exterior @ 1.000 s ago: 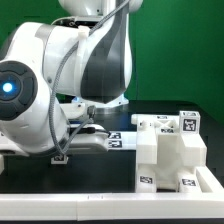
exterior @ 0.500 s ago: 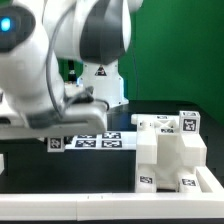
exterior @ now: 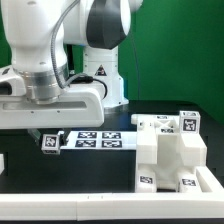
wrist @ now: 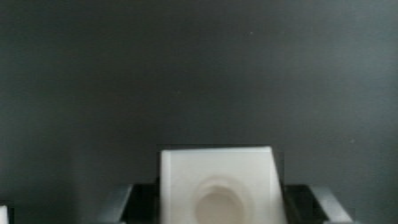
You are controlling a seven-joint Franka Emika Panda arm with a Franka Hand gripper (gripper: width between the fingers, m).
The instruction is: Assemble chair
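On the black worktop (exterior: 110,165), we see the white Panda arm (exterior: 45,45) filling the exterior view's left and upper half, its thick links rising out of the top of the picture and its wrist block (exterior: 50,100) held level and low, close above the surface. Under that block hangs the end effector (exterior: 52,140), and the exterior view shows us a small tagged white part held between its jaws. The wrist view settles more: a chunky white part (wrist: 221,187) sits squarely between two dark fingers (wrist: 139,203), one on either side and both against it, so we read the end effector as clamped on that white part at a middling spread, with bare dark worktop beyond it. Whether the part rests on the surface or is lifted clear, we cannot tell. The partly built chair (exterior: 172,150), a stepped white block with small black-and-white tags on its faces, stands on the exterior view's right, well apart from the end effector and nearer the front edge. Between the two, farther back, the marker board (exterior: 98,140) lies flat with its row of tags. A green backdrop (exterior: 180,50) closes the scene behind.
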